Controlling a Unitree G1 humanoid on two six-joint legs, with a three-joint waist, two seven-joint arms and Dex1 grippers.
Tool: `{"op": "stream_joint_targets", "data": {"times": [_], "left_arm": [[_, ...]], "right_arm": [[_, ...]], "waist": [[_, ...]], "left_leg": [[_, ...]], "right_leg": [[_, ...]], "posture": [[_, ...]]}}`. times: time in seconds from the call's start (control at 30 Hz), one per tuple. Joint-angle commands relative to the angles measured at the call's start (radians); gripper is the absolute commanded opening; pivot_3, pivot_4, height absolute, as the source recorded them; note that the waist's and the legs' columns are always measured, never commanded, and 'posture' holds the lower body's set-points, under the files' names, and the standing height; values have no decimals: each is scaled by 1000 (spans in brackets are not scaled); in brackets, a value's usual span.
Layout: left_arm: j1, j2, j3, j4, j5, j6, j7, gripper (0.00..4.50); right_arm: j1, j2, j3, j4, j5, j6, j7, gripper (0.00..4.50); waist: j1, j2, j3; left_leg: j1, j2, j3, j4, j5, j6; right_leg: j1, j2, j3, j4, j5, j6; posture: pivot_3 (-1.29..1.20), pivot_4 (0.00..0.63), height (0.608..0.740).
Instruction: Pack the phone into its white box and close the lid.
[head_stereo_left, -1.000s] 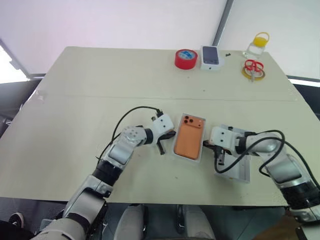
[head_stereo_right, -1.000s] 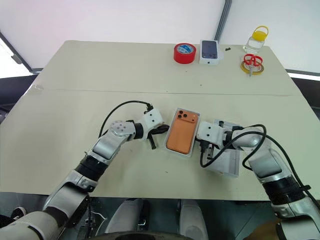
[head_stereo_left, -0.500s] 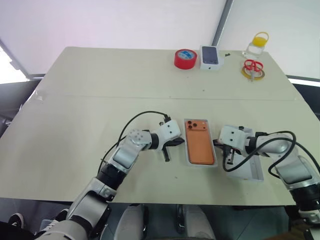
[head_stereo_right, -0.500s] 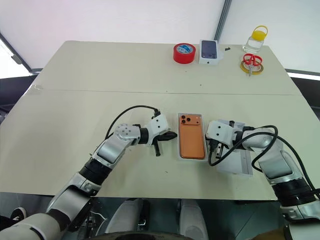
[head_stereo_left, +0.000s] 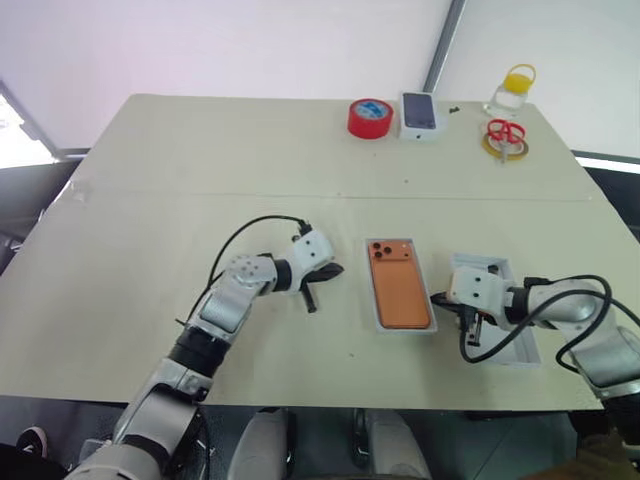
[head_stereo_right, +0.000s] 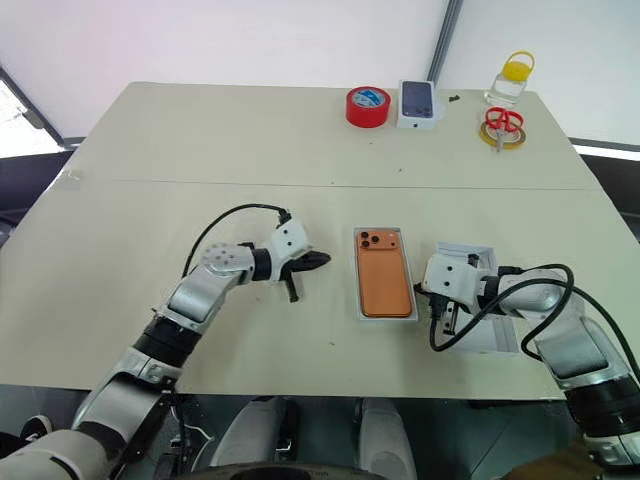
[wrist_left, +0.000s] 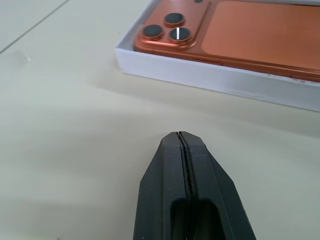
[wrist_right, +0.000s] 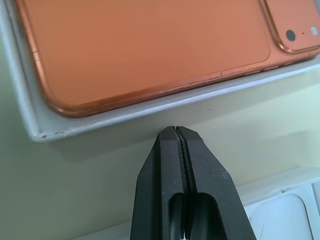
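The orange phone lies back up in the white box, its three lenses at the far end. The box stands straight on the table between my two grippers. My left gripper is shut and empty, a short way left of the box, pointing at its side wall. On the other side, my right gripper is shut on nothing, its tip close to the box's near right corner. The white lid lies open side up under my right wrist, just right of the box.
At the table's far edge stand a red tape roll, a small white box with a phone picture, red scissors on a yellow ring and a jar with a yellow lid. Both arms reach in across the near table edge.
The box with the phone has turned from slanted to straight and shifted right. The left gripper pushed in, then drew back left. The right gripper and the lid moved right.
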Motion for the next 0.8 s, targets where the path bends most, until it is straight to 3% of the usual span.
{"op": "stream_joint_targets", "data": {"times": [0.03,0.27,0.33,0.43,0.6,0.67,0.8], "left_arm": [[-8,53,64,6,-27,-66,-17,11],[37,159,129,-33,-92,-103,-94,11],[58,187,152,-45,-125,-86,-125,11],[86,215,178,-72,-159,-89,-151,904],[134,251,215,-136,-207,-133,-184,3423],[144,258,234,-149,-246,-140,-209,3433],[154,254,250,-138,-262,-239,-233,3433]], "right_arm": [[35,-47,-60,23,-5,-17,-10,0],[64,-84,-122,32,21,-58,-22,0],[64,-66,-152,-9,102,43,1,0],[33,-30,-220,-26,181,140,-36,958],[30,-5,-315,-82,210,304,-149,3563],[64,-6,-321,-134,195,354,-183,4479],[119,-3,-340,-230,203,493,-236,4479]], "waist": [[-2,0,0],[-3,0,0],[-4,0,0],[-4,0,0],[-1,1,0],[-1,1,0],[-2,1,0]], "left_leg": [[0,0,0,0,0,0],[1,1,1,0,0,0],[1,1,1,0,0,0],[1,1,1,0,0,0],[1,2,1,0,0,0],[0,2,0,0,0,0],[0,2,1,0,0,0]], "right_leg": [[0,0,0,0,0,0],[0,0,0,0,0,0],[0,0,0,0,0,0],[0,0,0,0,0,0],[-1,0,0,0,0,0],[-1,0,0,0,0,-1],[-1,0,0,0,0,-1]], "posture": [[0,150,739],[0,150,739],[0,150,739],[0,150,739],[0,150,739],[0,150,739],[0,150,739]]}}
